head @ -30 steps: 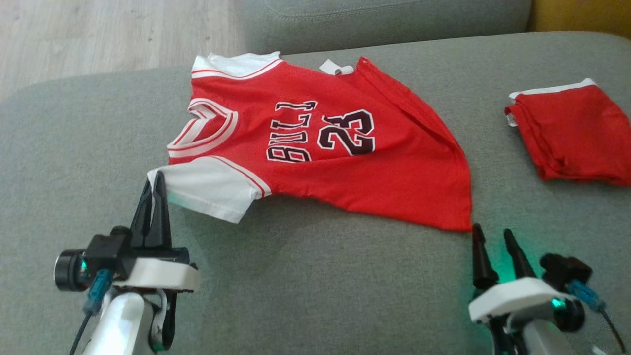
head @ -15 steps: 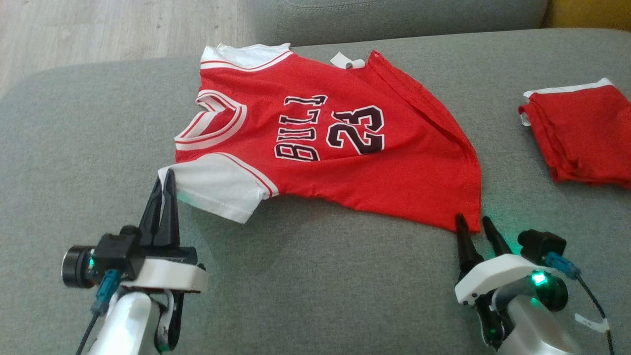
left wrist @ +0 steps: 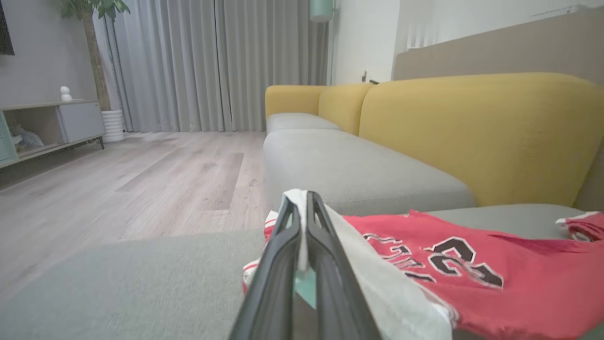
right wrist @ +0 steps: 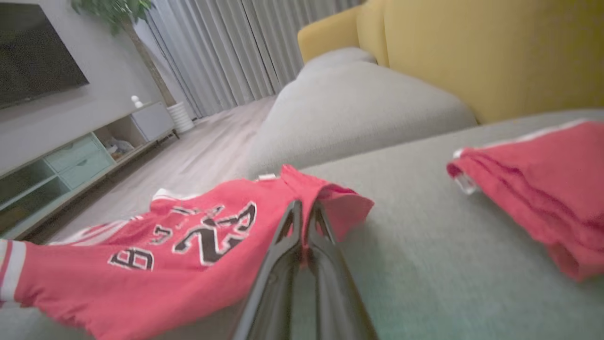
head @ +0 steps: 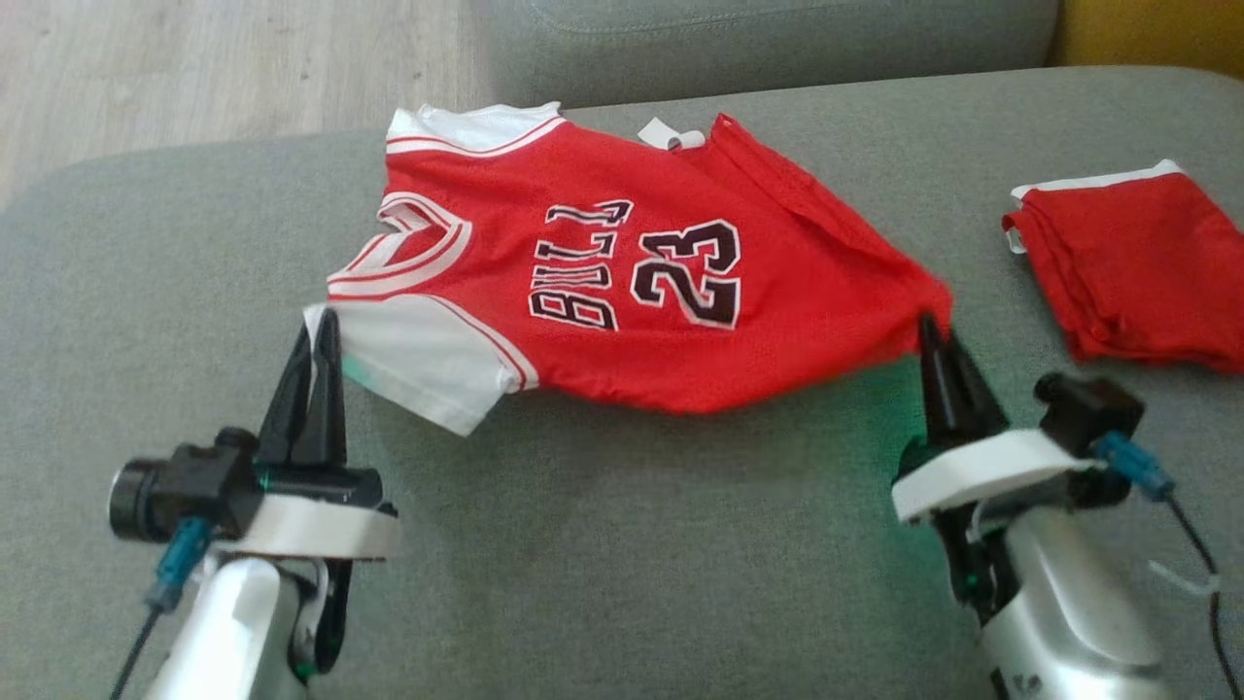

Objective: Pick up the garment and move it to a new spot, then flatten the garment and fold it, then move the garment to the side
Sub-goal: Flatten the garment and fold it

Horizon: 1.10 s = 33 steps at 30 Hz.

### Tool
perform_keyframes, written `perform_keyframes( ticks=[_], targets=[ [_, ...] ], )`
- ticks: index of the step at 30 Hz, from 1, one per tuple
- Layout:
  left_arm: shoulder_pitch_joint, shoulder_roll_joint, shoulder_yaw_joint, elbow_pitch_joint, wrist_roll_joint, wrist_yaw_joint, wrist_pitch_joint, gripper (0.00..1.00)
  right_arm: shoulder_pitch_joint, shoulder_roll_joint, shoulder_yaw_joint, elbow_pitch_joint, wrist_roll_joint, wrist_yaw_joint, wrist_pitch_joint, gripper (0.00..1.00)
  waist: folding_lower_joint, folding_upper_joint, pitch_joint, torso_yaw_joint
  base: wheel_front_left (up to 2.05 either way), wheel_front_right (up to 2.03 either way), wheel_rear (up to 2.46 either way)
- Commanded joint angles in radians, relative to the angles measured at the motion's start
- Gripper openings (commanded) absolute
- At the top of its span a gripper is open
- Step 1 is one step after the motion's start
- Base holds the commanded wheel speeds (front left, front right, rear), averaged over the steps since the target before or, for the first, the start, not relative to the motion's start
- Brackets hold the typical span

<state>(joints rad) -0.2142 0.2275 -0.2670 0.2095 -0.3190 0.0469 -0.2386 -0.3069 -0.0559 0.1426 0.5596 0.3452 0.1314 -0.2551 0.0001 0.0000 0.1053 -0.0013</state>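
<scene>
right end effector [head: 930,327] advanced, closed on jersey [head: 807,282] hem corner; left end effector [head: 325,317] pinches sleeve [head: 418,355].

- Near: the grey seat cushion [head: 622,564] is bare between the left end effector [head: 324,319] and the right end effector [head: 930,329]; passage here is open.
- Middle: the red jersey [head: 622,331] spans the gap, clamped at each end by an end effector.
- Right: a folded red garment [head: 1137,272] lies apart from the jersey, with a bare grey channel between them.
- Far: a second grey cushion [head: 758,39] and, far right, the yellow backrest [head: 1147,29] bound the area.
- Far left: the wooden floor [head: 194,68] lies beyond the cushion edge.
</scene>
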Motion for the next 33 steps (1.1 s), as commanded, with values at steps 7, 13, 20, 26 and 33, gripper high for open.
perform_keyframes(
  ticks=[7,13,20,26,33],
  targets=[
    [-0.171,0.04,0.061,-0.146,-0.037,-0.014,0.025,0.0,-0.056,0.006,-0.042,-0.241,-0.081,-0.001,-0.007,0.0,-0.0001,0.0,-0.039,0.0,0.0,0.0,0.0],
    [-0.283,0.04,0.089,-0.28,-0.056,-0.004,0.05,0.0,-0.119,-0.033,-0.054,-0.392,-0.115,-0.001,-0.003,0.0,-0.0001,0.0,-0.084,-0.006,0.0,0.0,0.0],
    [-0.318,0.048,0.144,-0.484,-0.091,0.044,0.121,0.0,-0.118,-0.092,-0.093,-0.602,-0.104,-0.001,0.087,0.0,-0.0001,0.0,-0.116,-0.012,0.0,0.0,0.0],
    [-0.33,0.075,0.181,-0.605,-0.131,0.075,0.235,0.0,-0.061,-0.092,-0.147,-0.784,-0.123,-0.001,0.211,0.0,-0.0001,0.0,-0.095,-0.01,0.0,0.0,0.0],
    [-0.53,0.141,0.193,-0.49,-0.18,0.032,0.356,0.0,-0.153,-0.079,-0.179,-0.813,-0.147,-0.001,0.345,0.0,-0.0001,0.0,0.027,-0.009,0.0,0.0,0.0]
  ],
)
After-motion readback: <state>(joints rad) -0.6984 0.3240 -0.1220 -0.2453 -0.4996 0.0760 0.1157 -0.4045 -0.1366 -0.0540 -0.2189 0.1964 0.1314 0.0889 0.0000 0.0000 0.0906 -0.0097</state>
